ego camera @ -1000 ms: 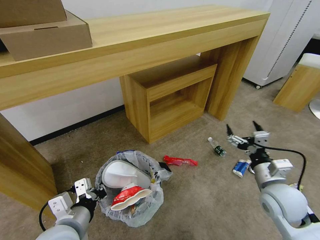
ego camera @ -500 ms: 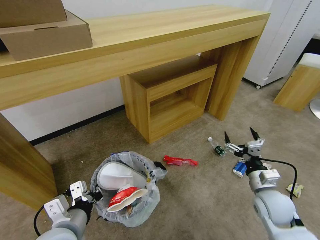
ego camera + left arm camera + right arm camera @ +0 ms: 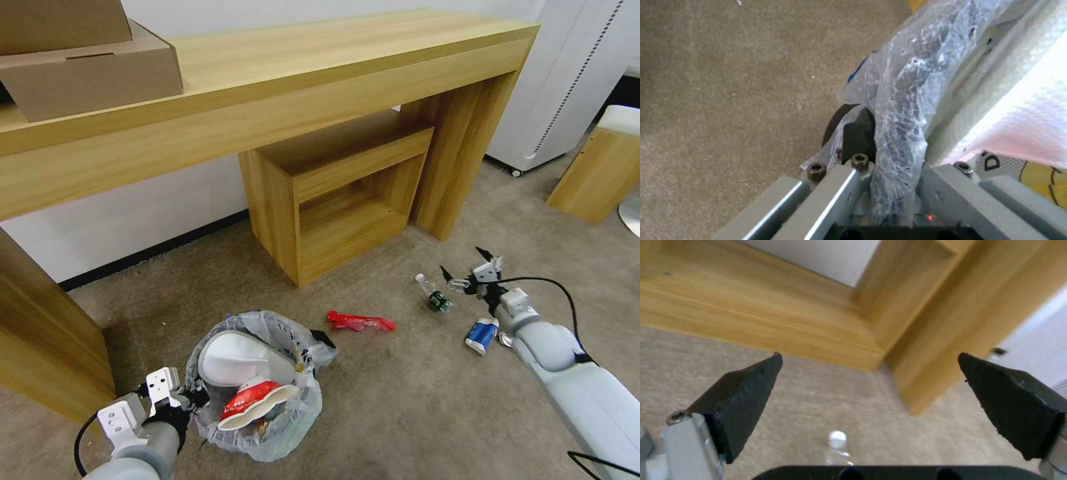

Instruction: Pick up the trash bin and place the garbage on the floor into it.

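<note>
The trash bin (image 3: 267,427), lined with a crinkled clear bag, stands on the carpet at lower left. It holds a white slipper (image 3: 237,357) and a red-white cup (image 3: 257,402). My left gripper (image 3: 192,399) is shut on the bin's bagged rim (image 3: 902,100), with the plastic pinched between its fingers (image 3: 858,136). My right gripper (image 3: 462,263) is open, hovering just beyond a small green-labelled bottle (image 3: 435,297); the bottle's cap (image 3: 837,439) shows low between its spread fingertips (image 3: 744,393). A red wrapper (image 3: 360,323) and a blue-white packet (image 3: 481,335) lie on the carpet.
A long wooden desk (image 3: 280,87) spans the back, with cardboard boxes (image 3: 87,67) on top and a cubby shelf (image 3: 340,193) under it. A desk leg (image 3: 40,333) stands left of the bin. A white cabinet (image 3: 573,73) and a wooden stool (image 3: 600,167) stand at right.
My right arm has stretched forward and lower, carrying the open gripper left toward the bottle. The bin, held by my left gripper, has shifted slightly.
</note>
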Robot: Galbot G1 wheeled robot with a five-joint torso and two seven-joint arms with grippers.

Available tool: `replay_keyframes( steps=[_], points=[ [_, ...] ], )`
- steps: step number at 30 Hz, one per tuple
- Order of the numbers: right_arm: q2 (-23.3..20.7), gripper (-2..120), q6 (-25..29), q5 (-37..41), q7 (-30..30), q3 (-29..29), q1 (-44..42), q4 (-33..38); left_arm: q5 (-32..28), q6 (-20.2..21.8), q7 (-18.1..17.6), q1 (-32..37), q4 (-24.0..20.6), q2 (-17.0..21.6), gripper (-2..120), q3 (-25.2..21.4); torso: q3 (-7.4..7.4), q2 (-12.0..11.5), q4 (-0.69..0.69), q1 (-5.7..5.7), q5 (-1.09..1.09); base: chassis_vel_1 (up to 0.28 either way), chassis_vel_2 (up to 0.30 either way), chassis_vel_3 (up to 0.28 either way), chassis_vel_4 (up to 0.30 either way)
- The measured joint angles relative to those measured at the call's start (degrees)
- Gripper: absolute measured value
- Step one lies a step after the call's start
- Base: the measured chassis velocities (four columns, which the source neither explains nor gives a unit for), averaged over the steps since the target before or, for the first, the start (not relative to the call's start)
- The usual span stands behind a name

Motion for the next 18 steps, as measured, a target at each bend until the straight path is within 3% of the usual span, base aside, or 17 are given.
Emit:
replay_keyframes(
  steps=[5, 8, 18],
  points=[
    [0.7, 100, 1.6, 1.3, -3.8, -8.5, 8.5, -7.4, 0.0, -0.2, -0.5, 0.0, 0.6, 0.7, 0, 0.1, 0.0, 0.0, 0.01, 0.0, -0.04, 0.0, 0.0, 0.0, 0.0],
    [2.5, 100, 3.2, 0.4, -5.6, -17.3, 14.7, -16.1, 0.2, -0.2, -0.8, 0.0, 1.4, 1.0, 0, 0.6, 0.0, 0.0, 0.01, 0.0, -0.02, 0.0, 0.0, 0.0, 0.0],
    [6.1, 100, 0.7, 1.6, -6.8, -27.4, 19.6, -24.8, 1.5, -0.2, -0.9, 0.3, 2.3, 1.5, 0, 1.5, -0.01, 0.0, -0.01, 0.0, -0.02, 0.0, 0.0, 0.0, 0.0]
  ],
)
